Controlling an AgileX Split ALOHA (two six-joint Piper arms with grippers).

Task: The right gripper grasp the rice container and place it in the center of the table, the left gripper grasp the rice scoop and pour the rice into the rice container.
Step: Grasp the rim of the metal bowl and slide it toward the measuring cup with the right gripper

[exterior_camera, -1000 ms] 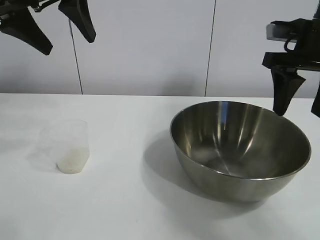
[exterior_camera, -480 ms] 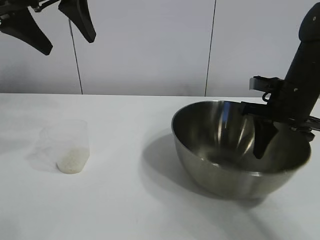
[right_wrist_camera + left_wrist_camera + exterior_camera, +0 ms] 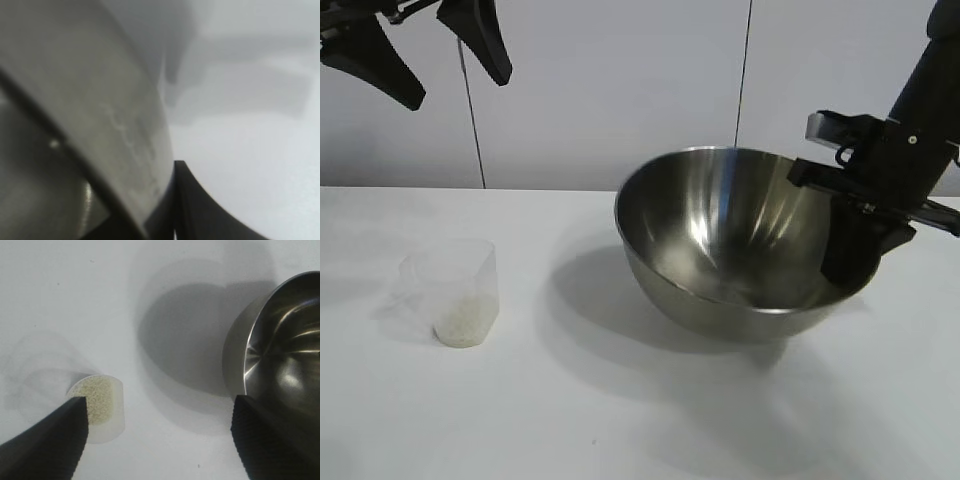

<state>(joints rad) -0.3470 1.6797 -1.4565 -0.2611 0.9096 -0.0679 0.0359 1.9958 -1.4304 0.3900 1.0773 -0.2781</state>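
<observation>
The right gripper (image 3: 855, 262) pinches the rice container's (image 3: 720, 235) rim at its right side, one finger inside, the other hidden behind the wall — the right wrist view shows steel pressed against that outer finger (image 3: 200, 210). The bowl tilts, lifted, over the table (image 3: 620, 420). The left gripper (image 3: 425, 55) hangs spread at upper left, cropped. Below it stands the rice scoop (image 3: 455, 290); only the left wrist view shows the rice (image 3: 97, 397) clearly.

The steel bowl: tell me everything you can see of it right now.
The rice container is a large, shiny stainless-steel bowl with a thin rim, and looks empty. It is tilted, its opening facing away from the scoop side, and appears raised off the table above its shadow. The right end effector is shut on its right rim, one finger inside, one outside.
</observation>
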